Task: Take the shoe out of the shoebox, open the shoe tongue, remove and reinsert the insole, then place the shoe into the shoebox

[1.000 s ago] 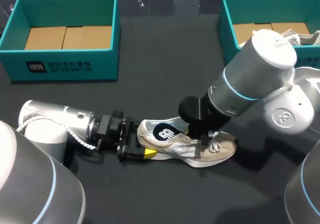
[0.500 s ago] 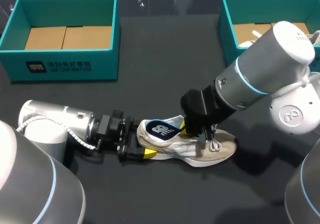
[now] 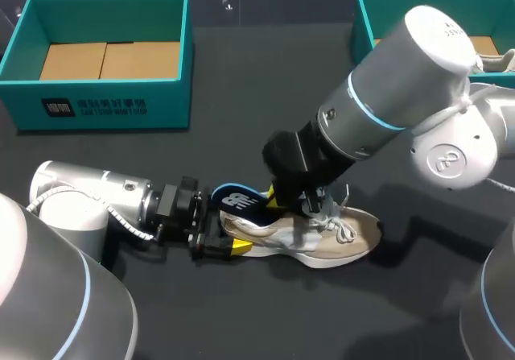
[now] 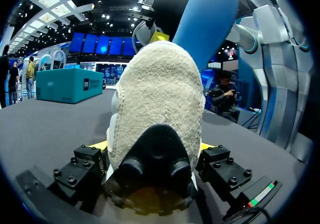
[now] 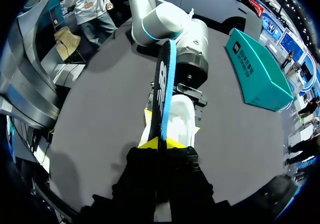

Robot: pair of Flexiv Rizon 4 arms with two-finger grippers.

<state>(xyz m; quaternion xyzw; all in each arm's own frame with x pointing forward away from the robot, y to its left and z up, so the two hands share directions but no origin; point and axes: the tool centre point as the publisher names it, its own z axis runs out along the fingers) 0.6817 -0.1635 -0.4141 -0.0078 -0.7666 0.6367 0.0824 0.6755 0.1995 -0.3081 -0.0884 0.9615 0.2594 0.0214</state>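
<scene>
Pulled left, the insole (image 3: 238, 200) is now almost out of the shoe (image 3: 346, 236). With right jaws pinching it, left jaws clamp the heel (image 4: 155, 108).

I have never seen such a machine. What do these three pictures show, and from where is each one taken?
This is a robot with two arms at a dark table. One picture looks down from above; the two round ones come from cameras on the wrists. On the table lies a beige shoe, with two teal boxes behind. The left fingers clamp the shoe's heel. The right fingers pinch the blue insole, which sticks partly out of the shoe.
</scene>
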